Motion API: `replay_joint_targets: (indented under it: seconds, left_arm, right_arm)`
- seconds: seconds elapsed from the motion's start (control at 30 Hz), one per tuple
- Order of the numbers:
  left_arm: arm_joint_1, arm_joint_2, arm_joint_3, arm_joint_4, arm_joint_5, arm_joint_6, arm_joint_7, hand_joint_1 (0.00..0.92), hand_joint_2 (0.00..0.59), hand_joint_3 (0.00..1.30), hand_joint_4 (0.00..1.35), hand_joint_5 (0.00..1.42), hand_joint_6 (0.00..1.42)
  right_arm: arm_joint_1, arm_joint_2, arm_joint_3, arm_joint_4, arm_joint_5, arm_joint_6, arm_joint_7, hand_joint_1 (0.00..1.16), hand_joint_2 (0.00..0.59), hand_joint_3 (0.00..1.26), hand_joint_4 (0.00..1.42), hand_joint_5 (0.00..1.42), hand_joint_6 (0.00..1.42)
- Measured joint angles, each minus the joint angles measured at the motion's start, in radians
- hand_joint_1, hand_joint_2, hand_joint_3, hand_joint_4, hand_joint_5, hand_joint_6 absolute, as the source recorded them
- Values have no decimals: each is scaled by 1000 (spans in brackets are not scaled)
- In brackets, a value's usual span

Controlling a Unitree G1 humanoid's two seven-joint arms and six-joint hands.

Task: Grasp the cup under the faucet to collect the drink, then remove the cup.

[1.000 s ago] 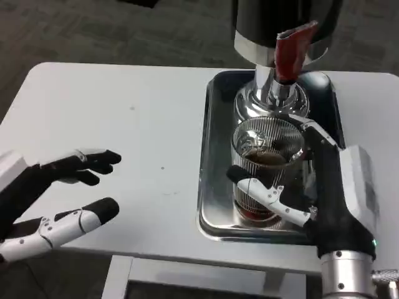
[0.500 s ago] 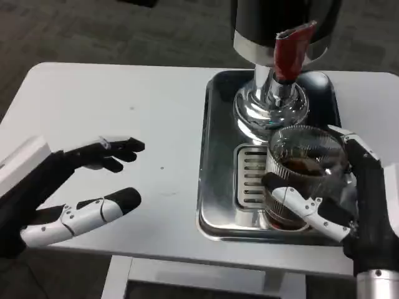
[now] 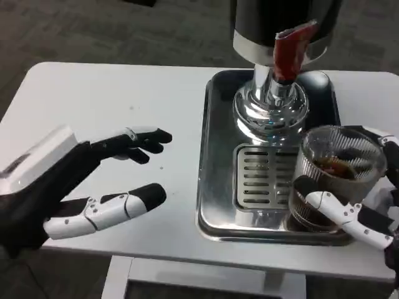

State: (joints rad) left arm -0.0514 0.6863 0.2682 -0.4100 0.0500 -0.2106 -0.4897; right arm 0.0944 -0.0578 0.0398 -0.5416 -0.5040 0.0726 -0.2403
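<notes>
A ribbed clear cup (image 3: 336, 177) with dark drink in it is held by my right hand (image 3: 368, 212) at the right side of the metal tray (image 3: 215, 156), to the right of the drip grate (image 3: 262, 180). My thumb wraps across the cup's front and other fingers curl behind its rim. The dispenser (image 3: 280, 37) with its red faucet lever (image 3: 290, 53) stands at the back of the tray, above and left of the cup. My left hand (image 3: 81, 187) hovers over the white table (image 3: 124, 112) left of the tray, fingers apart, holding nothing.
The tray's raised rim runs between my left hand and the grate. The table's front edge lies just below both hands. Grey carpet shows beyond the table's far edge.
My right hand has carried the cup rightward from under the faucet, uncovering the grate. My left hand has moved right, closer to the tray.
</notes>
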Motion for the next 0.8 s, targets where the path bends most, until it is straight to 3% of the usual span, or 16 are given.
replay_joint_targets:
  seconds: [0.4,0.57,0.8]
  left_arm:
    - [-23,0,-13,-71,-8,18,-1,84,139,247,237,299,267]
    - [-15,0,-12,-116,-21,22,-6,7,110,218,166,224,239]
    - [56,12,46,-234,-41,13,-37,0,88,203,110,165,195]
  right_arm:
    - [78,-30,-53,-164,68,-7,85,873,195,1030,1224,1424,1424]
    - [108,-35,-75,-205,97,-20,110,869,208,1031,1224,1424,1424]
    - [147,-55,-98,-255,139,-52,158,868,210,1040,1238,1424,1424]
